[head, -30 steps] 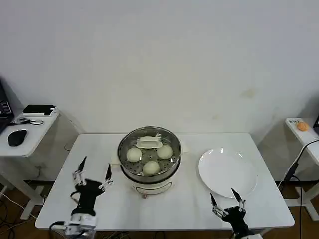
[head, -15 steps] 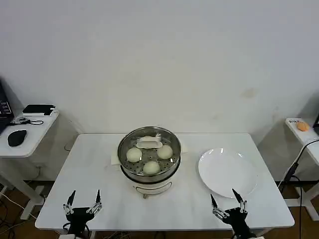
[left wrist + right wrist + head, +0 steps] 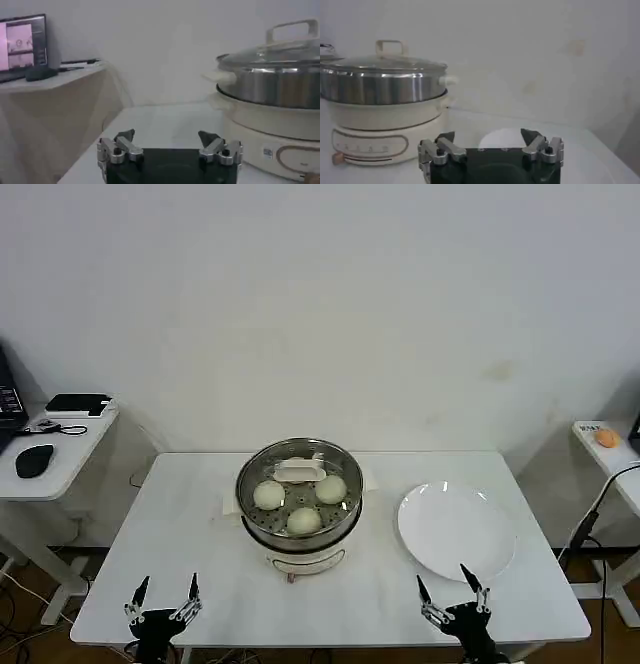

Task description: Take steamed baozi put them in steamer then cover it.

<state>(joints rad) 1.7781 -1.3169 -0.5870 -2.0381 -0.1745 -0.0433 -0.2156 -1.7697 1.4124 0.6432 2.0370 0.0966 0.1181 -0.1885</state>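
On the desk (image 3: 180, 514), middle: steamer (image 3: 300, 502), glass lid (image 3: 300, 474) on.
Under the lid: three steamed baozi (image 3: 303, 520) visible.
Right of steamer: white plate (image 3: 457, 532), apart.
Near edge, left: left hand (image 3: 163, 594), spread wide, gripping nothing.
Near edge, right: right hand (image 3: 448, 587), spread, gripping nothing, just before the plate.

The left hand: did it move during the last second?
Yes. The left hand moved lower at the table's near edge.
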